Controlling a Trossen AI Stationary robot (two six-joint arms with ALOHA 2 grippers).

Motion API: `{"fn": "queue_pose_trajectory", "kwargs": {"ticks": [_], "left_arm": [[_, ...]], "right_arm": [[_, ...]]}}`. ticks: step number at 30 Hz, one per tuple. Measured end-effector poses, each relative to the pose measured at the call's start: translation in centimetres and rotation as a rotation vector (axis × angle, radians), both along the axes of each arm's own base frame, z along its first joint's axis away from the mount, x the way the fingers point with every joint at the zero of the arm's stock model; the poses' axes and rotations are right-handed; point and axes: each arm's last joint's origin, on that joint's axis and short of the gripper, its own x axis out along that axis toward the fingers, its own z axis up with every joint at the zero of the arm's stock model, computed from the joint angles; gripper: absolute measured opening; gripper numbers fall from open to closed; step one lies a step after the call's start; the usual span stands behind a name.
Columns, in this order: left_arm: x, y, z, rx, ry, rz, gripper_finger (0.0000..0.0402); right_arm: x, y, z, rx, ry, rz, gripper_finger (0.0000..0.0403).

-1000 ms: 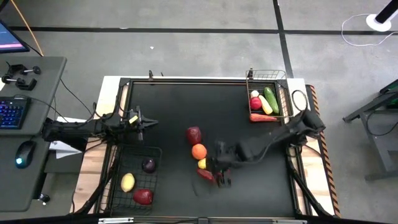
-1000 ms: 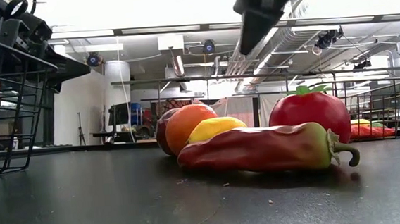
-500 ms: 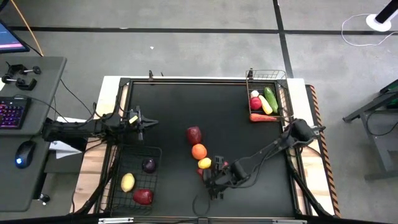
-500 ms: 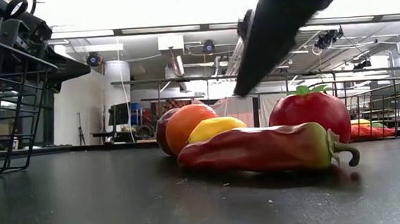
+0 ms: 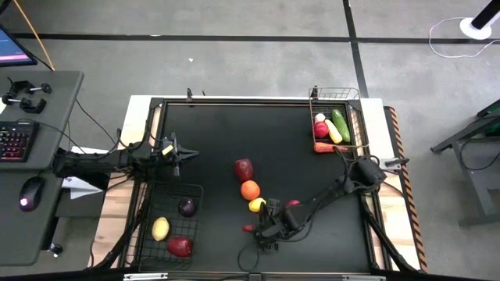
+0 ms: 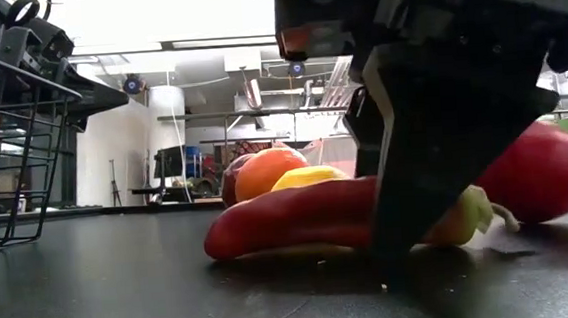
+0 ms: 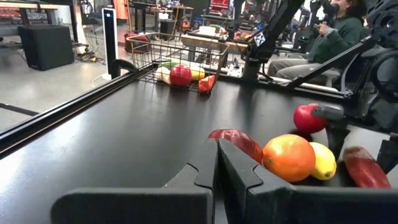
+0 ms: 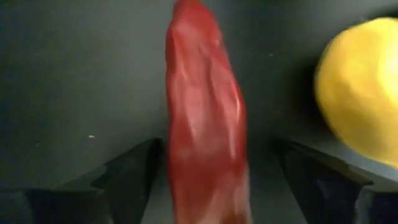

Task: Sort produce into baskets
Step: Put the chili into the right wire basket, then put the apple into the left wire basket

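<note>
- Produce lies in three groups in the high view: a dark red fruit (image 5: pixel 244 168), an orange (image 5: pixel 249 190) and a yellow lemon (image 5: pixel 256 205) run in a line down the middle of the black desk (image 5: pixel 219 133); the lighter wire basket (image 5: pixel 336 125) at the far right corner holds a red round fruit, a green cucumber, pale corn and an orange carrot; the dark wire basket (image 5: pixel 168 222) at the near left holds a purple, a yellow and a red fruit.
- Same view: the right hand (image 5: pixel 266 232) reaches low to the desk just beside the lemon, over a long red pepper (image 5: pixel 248 228) whose tip shows past it; a red tomato (image 5: pixel 293 204) sits partly under the arm. The left hand (image 5: pixel 186 154) waits above the desk's left edge, beside the dark basket.
- Low view: the pepper (image 6: pixel 288 219) lies flat on the desk with a dark finger (image 6: pixel 433 139) of the right hand planted in front of it; the orange (image 6: pixel 270 172), the lemon (image 6: pixel 310 177) and the tomato (image 6: pixel 545 171) stand behind.
- Left wrist view: the left hand's (image 7: pixel 216 165) fingers are pressed together, empty; beyond them sit the orange (image 7: pixel 289 157), the lemon (image 7: pixel 323 160) and the far basket (image 7: pixel 180 59).
- Right wrist view: the pepper (image 8: pixel 205 124) lies lengthwise between the right hand's spread fingers (image 8: pixel 127 171), which appear, so far as this close view shows, not to touch it; the lemon (image 8: pixel 360 93) is near.
</note>
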Motion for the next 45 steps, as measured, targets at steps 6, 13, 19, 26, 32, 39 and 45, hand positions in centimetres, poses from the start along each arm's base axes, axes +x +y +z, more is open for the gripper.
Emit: {"fn": "queue_pose_trajectory", "kwargs": {"ticks": [6, 13, 19, 26, 32, 39, 45], "left_arm": [[0.0, 0.0, 0.0, 0.000, 0.000, 0.000, 0.0000], [0.0, 0.0, 0.0, 0.000, 0.000, 0.000, 0.0000], [0.0, 0.0, 0.0, 0.000, 0.000, 0.000, 0.0000], [0.0, 0.0, 0.0, 0.000, 0.000, 0.000, 0.0000], [0.0, 0.0, 0.0, 0.000, 0.000, 0.000, 0.0000], [0.0, 0.0, 0.0, 0.000, 0.000, 0.000, 0.0000], [0.0, 0.0, 0.0, 0.000, 0.000, 0.000, 0.0000]], "right_arm": [[-0.3, -0.1, 0.8, 0.012, 0.015, -0.002, 0.0216], [-1.2, -2.3, 8.1, -0.247, 0.057, 0.165, 0.0051], [-6.2, -8.5, 13.2, -0.443, 0.121, -0.037, 0.0056], [-17.2, -17.8, 15.1, -0.399, -0.032, -0.687, 0.0146], [-23.0, -23.0, 15.1, -0.304, -0.222, -1.159, 0.0161], [-23.6, -27.6, 14.7, -0.252, -0.339, -1.337, 0.0170], [-22.8, -29.9, 15.4, -0.023, -0.480, -1.330, 0.0197]]}}
